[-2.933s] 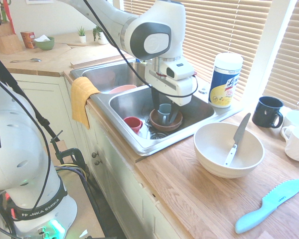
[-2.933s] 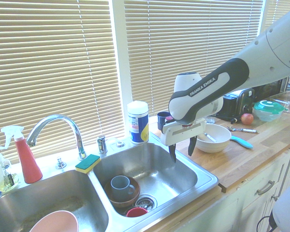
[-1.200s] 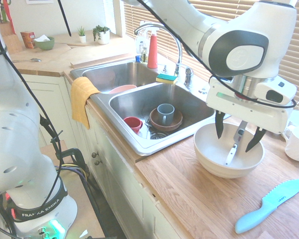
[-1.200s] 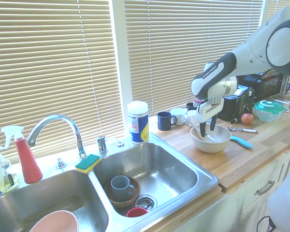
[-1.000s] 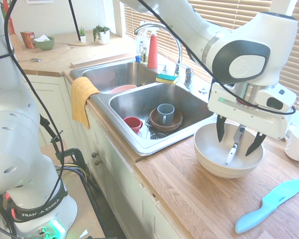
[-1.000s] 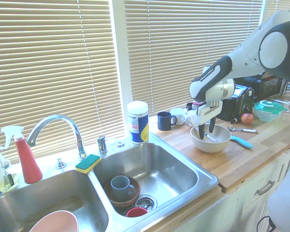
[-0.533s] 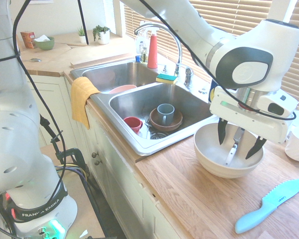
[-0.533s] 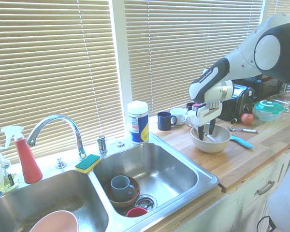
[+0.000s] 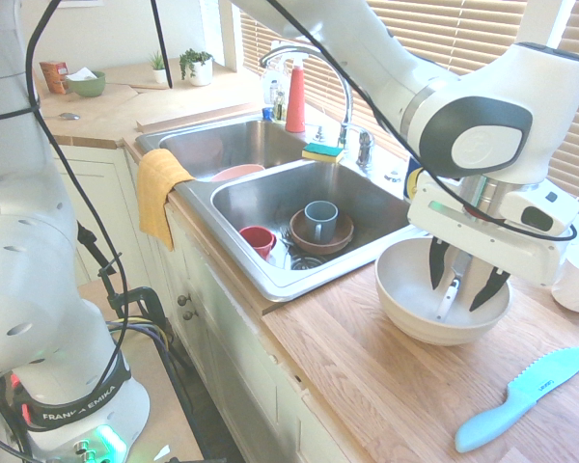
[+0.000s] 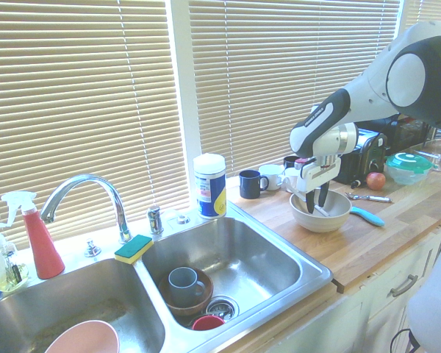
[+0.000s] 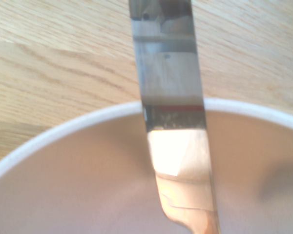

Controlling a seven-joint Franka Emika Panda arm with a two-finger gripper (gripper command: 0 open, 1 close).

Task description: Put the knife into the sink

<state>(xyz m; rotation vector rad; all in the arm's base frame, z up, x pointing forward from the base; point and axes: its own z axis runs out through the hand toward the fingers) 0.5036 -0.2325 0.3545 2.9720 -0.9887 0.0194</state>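
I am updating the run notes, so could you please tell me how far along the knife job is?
Done: the gripper is down over the cream bowl, fingers either side of the small white-handled table knife. In hand: a grasp is not confirmed. Left: lifting the knife and carrying it to the stainless-steel sink.

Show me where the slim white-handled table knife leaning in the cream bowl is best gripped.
Grip the slim white-handled table knife from straight above, mid-length, across its narrow width. It leans on the round cream bowl's rim, so that span likely stands clear of the wall, as the gripper straddles it.

gripper (image 9: 462,279) straight down (fingers parted)
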